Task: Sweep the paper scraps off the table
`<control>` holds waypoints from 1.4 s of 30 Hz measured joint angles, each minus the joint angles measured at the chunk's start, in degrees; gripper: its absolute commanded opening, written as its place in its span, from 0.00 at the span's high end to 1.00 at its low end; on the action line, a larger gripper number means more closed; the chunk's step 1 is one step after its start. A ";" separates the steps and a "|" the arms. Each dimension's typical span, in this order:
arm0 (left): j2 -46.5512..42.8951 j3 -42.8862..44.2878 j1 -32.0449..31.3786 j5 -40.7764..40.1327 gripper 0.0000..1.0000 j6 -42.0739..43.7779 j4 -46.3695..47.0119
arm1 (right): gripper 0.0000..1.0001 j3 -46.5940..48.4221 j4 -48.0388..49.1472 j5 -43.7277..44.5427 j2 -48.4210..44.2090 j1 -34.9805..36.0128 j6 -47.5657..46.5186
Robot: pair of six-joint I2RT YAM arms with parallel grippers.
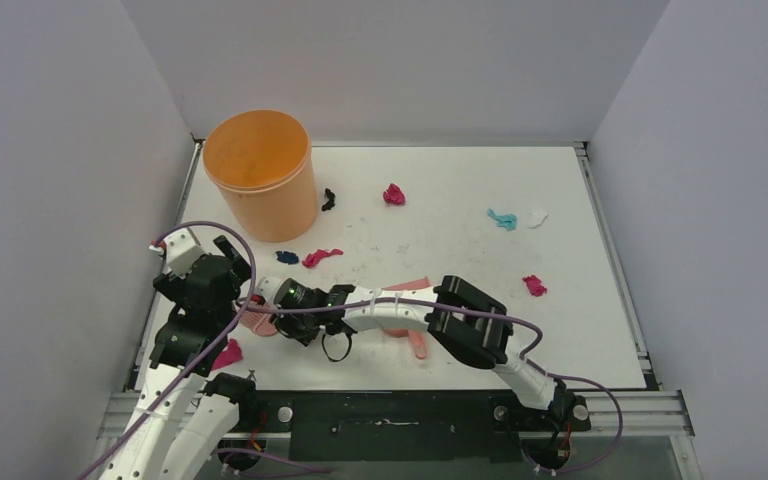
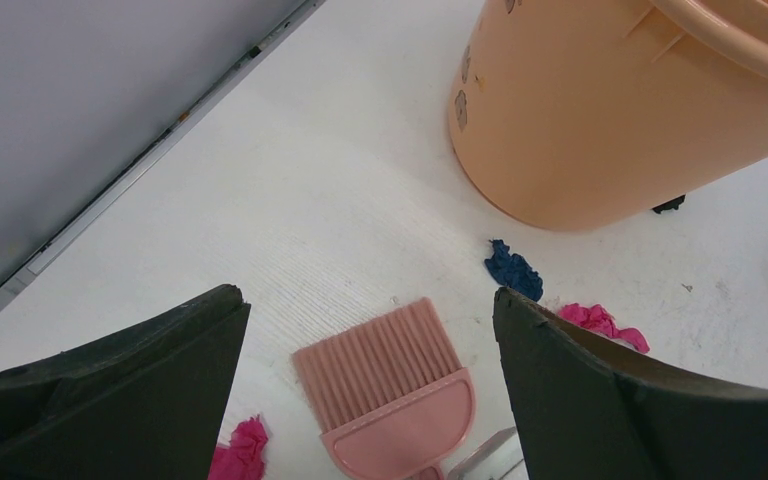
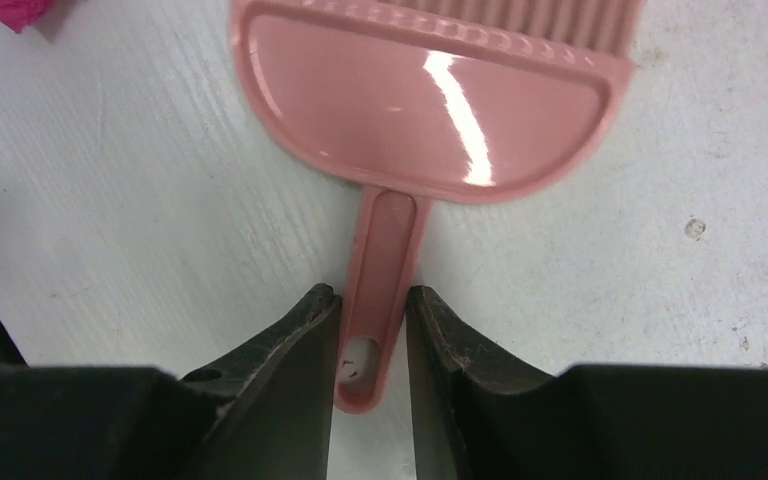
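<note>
The right gripper pinches the slim, glossy handle of the pink plastic hand brush, which lies flat on the scuffed white table. The left gripper hangs splayed wide above the brush's ribbed bristles. Small crumpled paper scraps lie scattered across the table, some near the smooth orange bucket.

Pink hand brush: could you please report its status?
Right fingers shut on pink plastic hand brush, at handle. Left fingers open. Crumpled paper scraps scattered, unswept. Nothing obstructing.
</note>
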 measured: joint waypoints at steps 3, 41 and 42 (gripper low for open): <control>0.02 0.00 0.00 0.04 0.07 0.02 0.20 | 0.85 -1.55 1.62 -2.36 -0.72 -1.31 -0.85; 5.16 -3.06 -35.19 48.04 0.25 30.82 17.49 | 0.95 -31.12 -10.71 -48.68 -37.07 -38.62 -16.81; 6.19 -2.12 -37.48 47.36 0.25 32.17 16.81 | 0.95 -31.52 -10.67 -49.18 -39.30 -39.04 -16.50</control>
